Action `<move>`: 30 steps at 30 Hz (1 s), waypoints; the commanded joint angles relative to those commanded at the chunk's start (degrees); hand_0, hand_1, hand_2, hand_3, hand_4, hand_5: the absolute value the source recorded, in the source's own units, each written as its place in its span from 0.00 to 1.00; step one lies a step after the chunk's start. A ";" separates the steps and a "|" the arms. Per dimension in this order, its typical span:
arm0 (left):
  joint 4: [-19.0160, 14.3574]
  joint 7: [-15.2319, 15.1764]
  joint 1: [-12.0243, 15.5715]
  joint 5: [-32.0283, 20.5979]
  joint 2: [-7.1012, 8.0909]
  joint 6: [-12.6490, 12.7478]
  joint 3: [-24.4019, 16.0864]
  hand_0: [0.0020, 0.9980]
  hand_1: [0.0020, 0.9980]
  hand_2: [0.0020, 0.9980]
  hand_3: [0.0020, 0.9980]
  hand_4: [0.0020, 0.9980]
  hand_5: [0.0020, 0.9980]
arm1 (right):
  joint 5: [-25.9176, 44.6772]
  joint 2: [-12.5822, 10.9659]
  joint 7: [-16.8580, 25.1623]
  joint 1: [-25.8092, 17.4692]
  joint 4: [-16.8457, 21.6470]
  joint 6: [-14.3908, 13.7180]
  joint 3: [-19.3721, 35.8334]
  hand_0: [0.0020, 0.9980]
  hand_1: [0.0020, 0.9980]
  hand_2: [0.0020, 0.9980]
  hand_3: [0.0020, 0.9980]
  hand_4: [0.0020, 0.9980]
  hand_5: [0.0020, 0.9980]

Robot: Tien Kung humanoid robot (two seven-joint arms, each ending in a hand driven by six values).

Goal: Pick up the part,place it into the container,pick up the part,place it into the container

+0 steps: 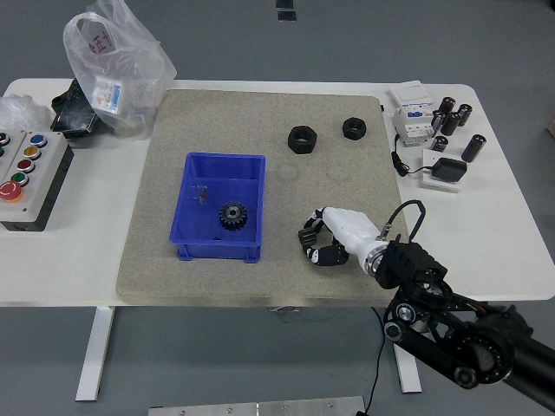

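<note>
A blue container (192, 173) stands on the grey mat, left of centre. A black gear (232, 215) lies inside it, with a small thin part (203, 193) near its back wall. Two black nuts (301, 138) (354, 127) lie on the mat at the back right. My right hand (317, 243) hovers low over the mat just right of the container's front right corner. Its fingers (328, 255) are loosely curled around a small black block. The left arm is out of view.
A button box (26, 173) stands at the left edge, with a plastic bag (113, 56) and a black tray (69, 117) behind it. A breaker (412, 117), several black cylinders (453, 117) and a black adapter (448, 170) lie at the back right.
</note>
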 joint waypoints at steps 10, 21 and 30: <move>0.00 -0.07 -0.04 -0.30 0.10 0.01 0.20 0.61 0.63 0.61 0.64 0.63 0.26 | -0.87 0.21 0.73 1.48 -0.96 -1.82 0.08 0.14 0.26 0.44 0.63 0.37 0.00; 0.00 0.12 -0.25 -0.61 0.24 -0.02 0.76 0.61 0.63 0.61 0.64 0.63 0.26 | -5.91 7.37 1.76 11.76 -2.99 -4.26 -4.99 0.15 0.27 0.43 0.63 0.33 0.00; 0.00 0.38 -0.22 -0.66 0.35 -0.01 1.00 0.61 0.63 0.61 0.64 0.63 0.27 | -12.43 12.76 -1.07 17.11 -5.29 0.17 -13.37 0.19 0.43 0.96 1.00 0.69 0.21</move>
